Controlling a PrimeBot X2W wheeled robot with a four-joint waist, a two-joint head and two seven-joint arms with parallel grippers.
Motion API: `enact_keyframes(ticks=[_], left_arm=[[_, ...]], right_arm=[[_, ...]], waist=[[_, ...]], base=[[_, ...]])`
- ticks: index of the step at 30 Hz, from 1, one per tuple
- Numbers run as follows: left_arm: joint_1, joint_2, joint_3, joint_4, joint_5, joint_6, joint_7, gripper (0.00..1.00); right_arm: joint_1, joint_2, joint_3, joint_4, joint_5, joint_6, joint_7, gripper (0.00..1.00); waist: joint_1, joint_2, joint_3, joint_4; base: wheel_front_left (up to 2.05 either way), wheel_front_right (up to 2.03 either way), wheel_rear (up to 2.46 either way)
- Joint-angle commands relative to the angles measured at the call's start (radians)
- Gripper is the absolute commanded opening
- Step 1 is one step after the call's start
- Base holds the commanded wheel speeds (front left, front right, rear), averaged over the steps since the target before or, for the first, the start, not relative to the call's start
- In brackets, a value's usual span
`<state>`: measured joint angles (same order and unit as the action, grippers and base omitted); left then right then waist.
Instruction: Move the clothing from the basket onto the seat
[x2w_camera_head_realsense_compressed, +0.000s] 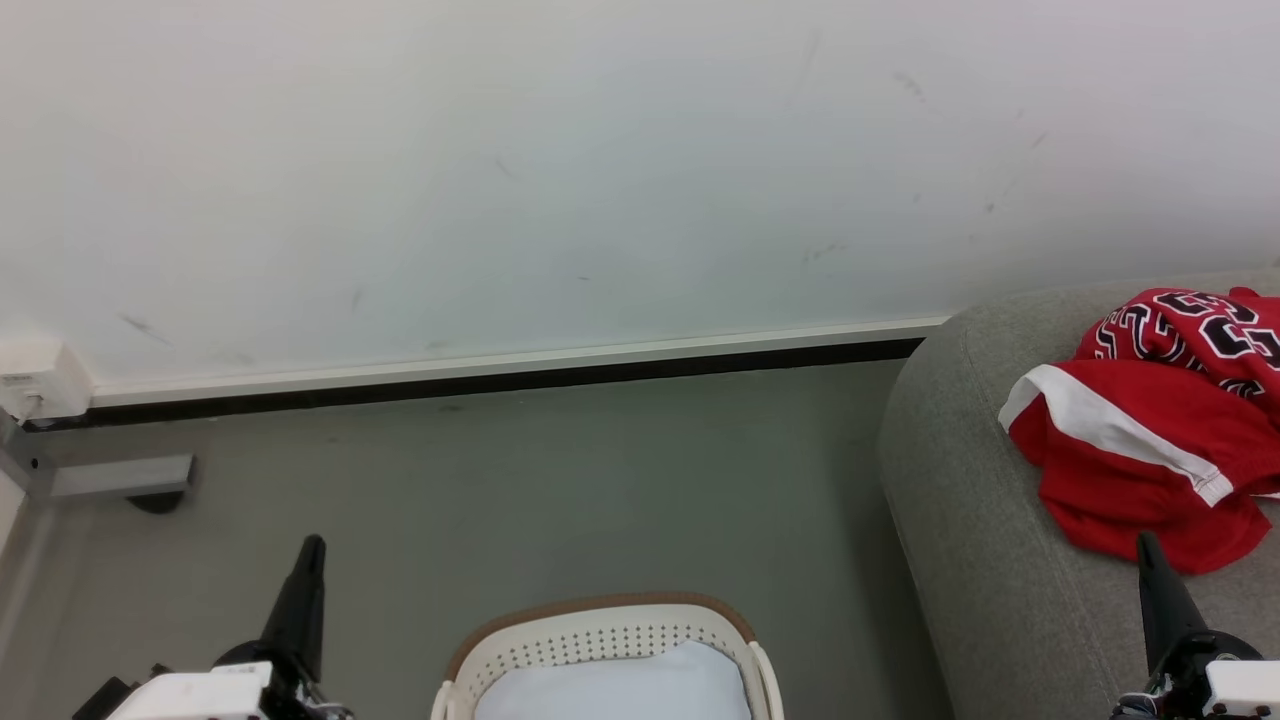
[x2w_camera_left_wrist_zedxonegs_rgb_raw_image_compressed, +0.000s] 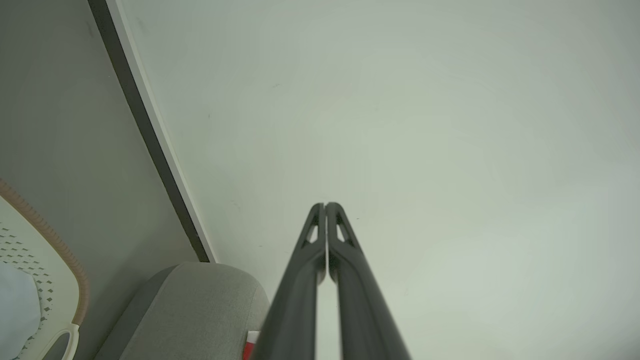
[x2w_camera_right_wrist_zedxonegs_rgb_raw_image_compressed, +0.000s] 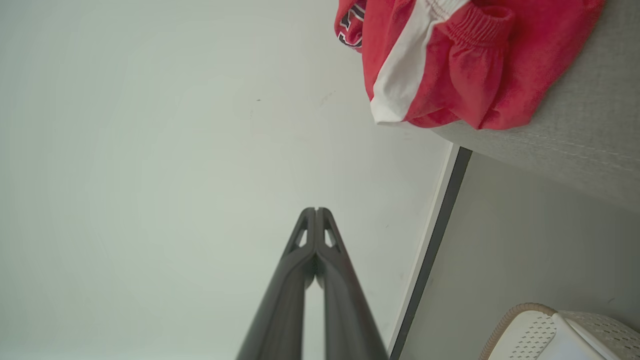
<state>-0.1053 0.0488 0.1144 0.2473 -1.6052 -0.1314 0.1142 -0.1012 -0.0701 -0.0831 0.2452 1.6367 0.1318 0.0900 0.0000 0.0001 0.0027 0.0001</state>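
Tools first, since they're closest in: the left tool (x2w_camera_left_wrist_zedxonegs_rgb_raw_image_compressed: 325, 205) and the right tool (x2w_camera_right_wrist_zedxonegs_rgb_raw_image_compressed: 316, 210) both have their fingers pressed flat together with nothing between them, tips aimed up toward the wall.

Between them on the floor (x2w_camera_head_realsense_compressed: 600, 480) sits the basket (x2w_camera_head_realsense_compressed: 600, 607), and all I can see in it is a pale blue-white cloth (x2w_camera_head_realsense_compressed: 620, 685). That one isn't the job, so leave it be.

Off to the right, the red jersey (x2w_camera_head_realsense_compressed: 1150, 450) is lying bunched on the sofa (x2w_camera_head_realsense_compressed: 960, 500), numerals up top, a white band running across the middle. So I'd say the move itself is done and what's left is just parking the arms cleanly.

Thing to watch: from the head camera the right tool's tip looks very close to the jersey's lower hem. I can't tell if it's touching. I'd draw that arm straight away from the cloth, slow, fingers kept together so no fold snags and gets dragged. The jersey also sits fairly near the sofa's rounded edge, so any tug might slide it off.

Behind it all there's the dark baseboard (x2w_camera_head_realsense_compressed: 500, 375) and the scuffed white wall (x2w_camera_head_realsense_compressed: 600, 180).
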Motion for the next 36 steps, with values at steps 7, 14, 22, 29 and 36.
enact_keyframes(ticks=[7, 14, 22, 29, 36], left_arm=[[-0.009, 0.002, 0.002, -0.003, -0.013, 0.001, 0.004, 0.00], [-0.009, 0.002, 0.002, -0.003, -0.013, 0.001, 0.004, 0.00], [-0.009, 0.002, 0.002, -0.003, -0.013, 0.001, 0.004, 0.00], [-0.009, 0.002, 0.002, -0.003, -0.013, 0.001, 0.004, 0.00], [-0.009, 0.002, 0.002, -0.003, -0.014, 0.001, 0.004, 0.00]], right_arm=[[-0.011, -0.003, -0.006, -0.003, -0.001, -0.002, 0.005, 0.00], [-0.011, -0.001, -0.008, -0.002, -0.004, -0.002, 0.007, 0.00], [-0.012, 0.001, -0.010, -0.002, -0.005, -0.002, 0.008, 0.00], [-0.012, 0.003, -0.012, -0.002, -0.006, -0.002, 0.010, 0.00], [-0.012, 0.004, -0.014, -0.002, -0.008, -0.002, 0.011, 0.00]], waist=[[0.0000, -0.0001, 0.000, 0.000], [0.0000, -0.0001, 0.000, 0.000], [0.0000, -0.0001, 0.000, 0.000], [0.0000, -0.0001, 0.000, 0.000], [0.0000, -0.0001, 0.000, 0.000]], base=[[0.00, 0.00, 0.00], [0.00, 0.00, 0.00], [0.00, 0.00, 0.00], [0.00, 0.00, 0.00], [0.00, 0.00, 0.00]])
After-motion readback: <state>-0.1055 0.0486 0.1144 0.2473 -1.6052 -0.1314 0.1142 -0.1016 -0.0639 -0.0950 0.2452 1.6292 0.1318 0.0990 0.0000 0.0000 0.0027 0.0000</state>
